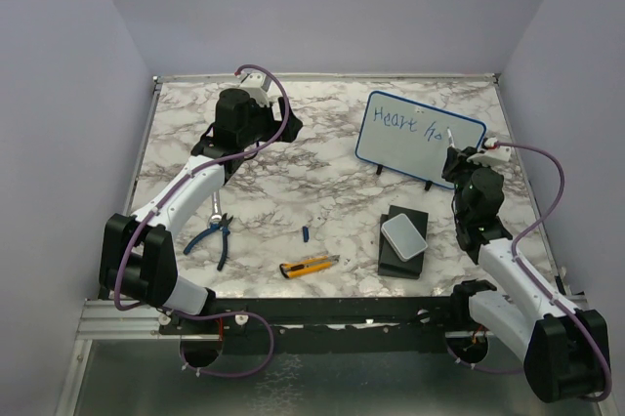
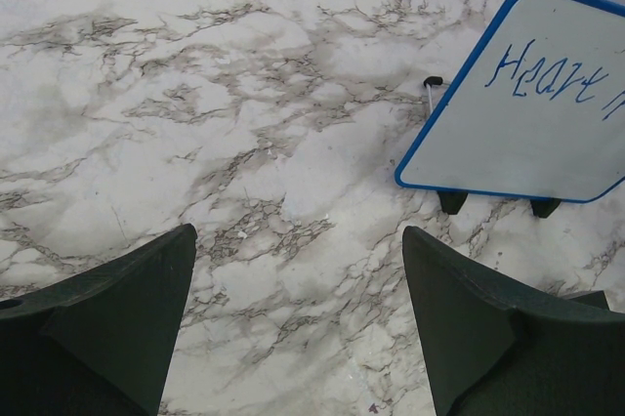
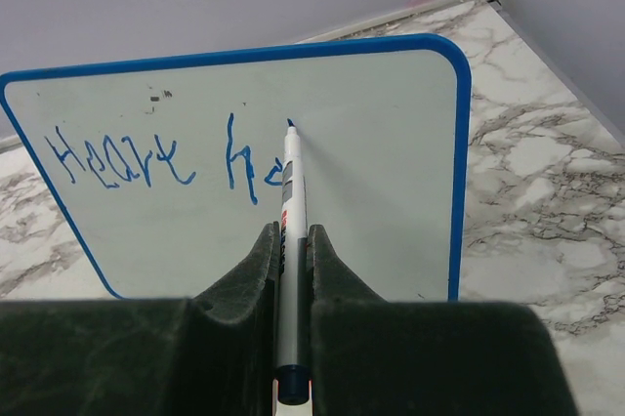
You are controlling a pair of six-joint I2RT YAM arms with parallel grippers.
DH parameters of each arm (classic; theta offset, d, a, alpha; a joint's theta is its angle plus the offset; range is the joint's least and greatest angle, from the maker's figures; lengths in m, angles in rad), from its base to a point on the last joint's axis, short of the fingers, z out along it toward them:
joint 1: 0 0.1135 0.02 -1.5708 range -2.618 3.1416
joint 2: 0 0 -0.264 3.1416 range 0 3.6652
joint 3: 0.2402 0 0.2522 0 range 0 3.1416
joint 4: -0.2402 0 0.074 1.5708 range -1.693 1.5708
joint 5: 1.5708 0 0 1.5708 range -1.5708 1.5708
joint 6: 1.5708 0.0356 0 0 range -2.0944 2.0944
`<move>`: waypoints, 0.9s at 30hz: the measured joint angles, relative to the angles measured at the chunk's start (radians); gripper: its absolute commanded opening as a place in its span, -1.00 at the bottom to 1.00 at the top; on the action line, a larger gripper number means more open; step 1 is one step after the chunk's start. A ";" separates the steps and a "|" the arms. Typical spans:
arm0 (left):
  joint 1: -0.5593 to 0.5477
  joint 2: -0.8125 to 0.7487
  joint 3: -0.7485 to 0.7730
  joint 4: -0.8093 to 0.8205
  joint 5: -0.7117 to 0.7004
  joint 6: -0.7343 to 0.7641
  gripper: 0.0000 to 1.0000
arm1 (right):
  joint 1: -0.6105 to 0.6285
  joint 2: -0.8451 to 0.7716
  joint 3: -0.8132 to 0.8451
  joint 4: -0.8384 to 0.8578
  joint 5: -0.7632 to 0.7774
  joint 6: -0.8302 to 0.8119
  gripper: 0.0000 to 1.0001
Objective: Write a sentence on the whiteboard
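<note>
The whiteboard (image 1: pixel 415 147) (image 3: pixel 381 172) stands on small black feet at the back right of the marble table, blue-framed. The sentence (image 1: pixel 402 121) (image 3: pixel 122 154) on it is blue handwriting, reading roughly "Heart ha" on one line. My right gripper (image 1: pixel 457 160) (image 3: pixel 290 235) is shut on a white marker (image 3: pixel 289 191), whose blue tip rests at the board just right of the last letter. My left gripper (image 1: pixel 246 135) (image 2: pixel 298 230) hangs open over bare marble at the back left; the whiteboard (image 2: pixel 527 133) and the sentence (image 2: pixel 552 74) lie to its right.
Blue-handled pliers (image 1: pixel 215 235) lie at the front left, a yellow utility knife (image 1: pixel 310 265) near the front edge, and a small blue cap (image 1: pixel 305 233) just behind the knife. A pale grey box (image 1: pixel 404 236) sits on a black block (image 1: pixel 393 262) in front of the whiteboard. Walls enclose the table.
</note>
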 measured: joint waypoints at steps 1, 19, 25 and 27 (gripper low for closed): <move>0.000 0.000 0.000 0.000 0.000 0.000 0.75 | 0.000 0.002 0.000 0.000 0.002 0.003 -0.99; 0.000 0.000 0.000 0.000 0.001 -0.007 0.75 | 0.000 0.003 -0.006 -0.035 0.000 0.078 -0.99; 0.000 0.000 0.000 0.000 0.002 -0.009 0.75 | 0.000 -0.008 -0.035 -0.069 -0.008 0.114 -0.99; 0.000 0.000 0.000 0.001 0.003 -0.010 0.75 | 0.000 -0.017 -0.042 -0.078 -0.007 0.120 -0.99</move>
